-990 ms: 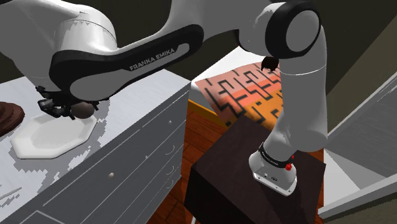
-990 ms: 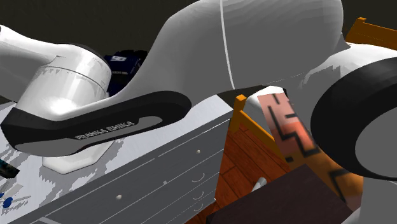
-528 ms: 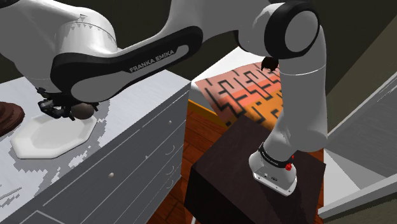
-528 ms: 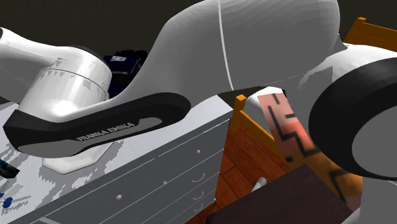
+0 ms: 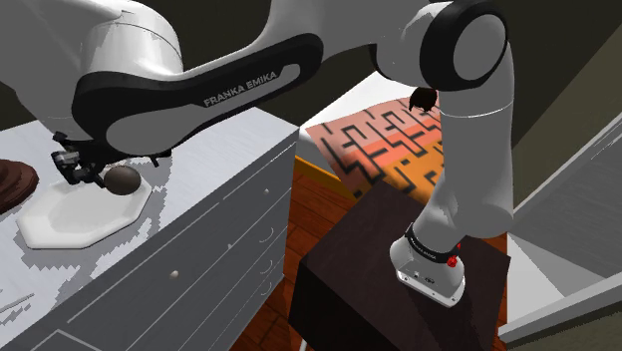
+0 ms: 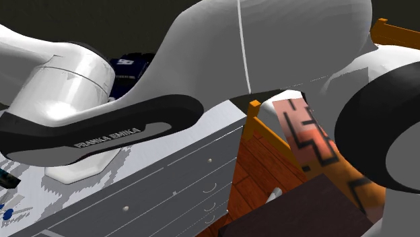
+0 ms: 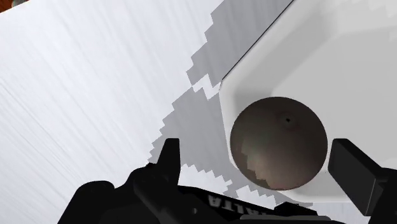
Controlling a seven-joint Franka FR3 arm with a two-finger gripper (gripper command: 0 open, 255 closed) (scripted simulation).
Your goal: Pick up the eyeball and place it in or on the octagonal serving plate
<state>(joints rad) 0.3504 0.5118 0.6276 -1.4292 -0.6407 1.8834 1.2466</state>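
Eyeball [image 5: 123, 179]: a dark brown ball lying on the white octagonal plate [image 5: 65, 221], close to the plate's rim. It is on the side of the plate facing the stand [image 5: 399, 264].

Claw [image 5: 78, 172]: hangs just over the plate, beside the ball. From the shoulder its spread is hard to read.

The wrist view settles it. The claw [image 7: 254, 156] is wide, with the eyeball [image 7: 278, 143] sitting between the fingers but not clasped. One finger [image 7: 167, 159] stands well clear of the ball, out past the plate's rim over the grey worktop [image 7: 95, 83]. The other finger [image 7: 356, 175] is over the plate [image 7: 331, 63], just beside the ball. This view also brings out a small dark dot on the ball's upper face.

The shoulder view adds a dark brown lump [image 5: 15, 184] on the worktop [image 5: 214, 160], just beyond the plate on the side away from the stand.

In the second exterior view the white arm [image 6: 269, 47] crosses in front, and the plate [image 6: 74, 172] is a white sliver under it. A dark blue thing [image 6: 131, 71] sits beyond the plate. Drawers [image 6: 202, 182] with small knobs run below the worktop edge.
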